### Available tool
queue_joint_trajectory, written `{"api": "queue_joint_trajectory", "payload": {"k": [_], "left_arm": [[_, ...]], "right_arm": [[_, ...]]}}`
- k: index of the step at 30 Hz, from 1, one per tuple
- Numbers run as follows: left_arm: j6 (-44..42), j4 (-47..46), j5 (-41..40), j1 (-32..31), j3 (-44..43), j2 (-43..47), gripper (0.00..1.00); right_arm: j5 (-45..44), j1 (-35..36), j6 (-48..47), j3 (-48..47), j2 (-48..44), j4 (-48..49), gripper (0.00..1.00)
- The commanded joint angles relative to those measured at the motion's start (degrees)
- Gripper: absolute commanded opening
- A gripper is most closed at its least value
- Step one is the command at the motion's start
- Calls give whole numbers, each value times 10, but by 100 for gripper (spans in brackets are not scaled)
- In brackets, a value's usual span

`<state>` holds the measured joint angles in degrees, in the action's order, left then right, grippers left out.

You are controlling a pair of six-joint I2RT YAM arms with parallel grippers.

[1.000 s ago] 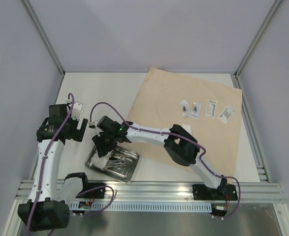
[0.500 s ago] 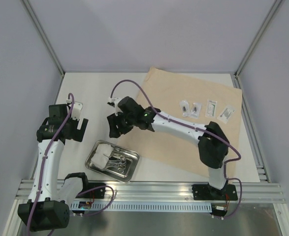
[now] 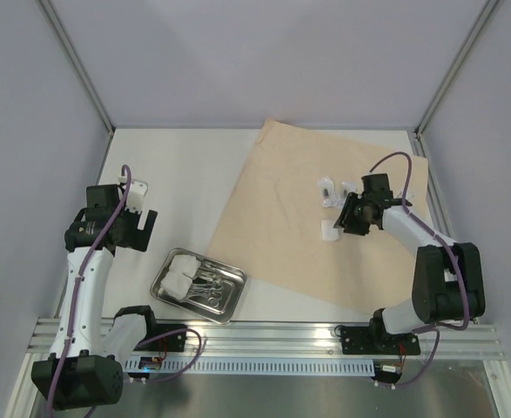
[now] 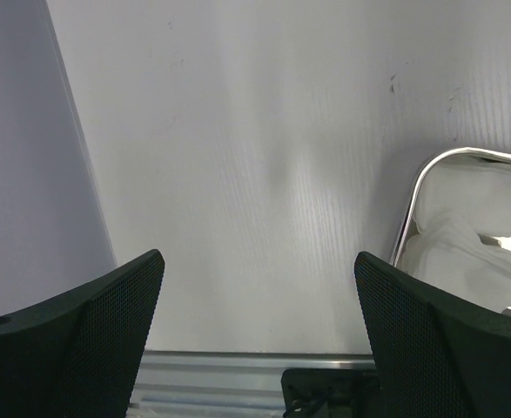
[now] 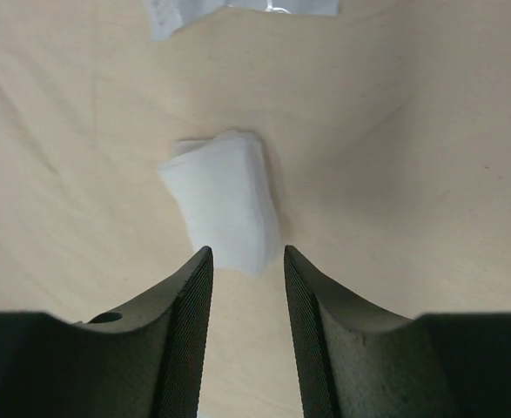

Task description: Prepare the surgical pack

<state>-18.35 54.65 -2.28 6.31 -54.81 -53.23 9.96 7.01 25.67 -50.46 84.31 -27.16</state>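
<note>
Tan crepe wrap (image 3: 281, 209) covers the right half of the table (image 3: 177, 174), and one white gauze pad (image 5: 225, 213) lies flat on it, directly under the right gripper (image 5: 247, 254). Its jaws stand partly closed with a narrow gap, and the near corner of the pad lies below and beyond the tips. They neither pinch it nor straddle it.

We judge the step in hand to be the handling of this single pad, either laying it on the wrap or taking it up for the steel tray (image 3: 234, 300). The tray sits off the wrap, near the left arm, and holds more gauze (image 3: 179, 272) and steel clamps (image 3: 207, 283).

If the pad is to be lifted, the next move calls for a reach down to it, a firm close on that soft corner and a straight rise, so the wrap is not dragged or creased. If it is to stay, the jaws need only draw back cleanly.

A clear packet (image 3: 326, 189) lies just beyond the pad and could be nudged. The left gripper (image 4: 257, 261) hangs wide open and empty over bare table beside the tray's corner, so any route to the tray passes close to it.
</note>
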Motion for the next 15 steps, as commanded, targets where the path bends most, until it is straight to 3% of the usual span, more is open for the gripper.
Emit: {"api": "queue_joint_trajectory", "payload": {"k": [1,15], "left_arm": [[-5,2,13,-2,-10,6,100],[-5,4,17,-2,-10,4,100]], "right_arm": [[36,-38,-26,22,-10,18,40],[85,-54,-34,14,81,86,38]]}}
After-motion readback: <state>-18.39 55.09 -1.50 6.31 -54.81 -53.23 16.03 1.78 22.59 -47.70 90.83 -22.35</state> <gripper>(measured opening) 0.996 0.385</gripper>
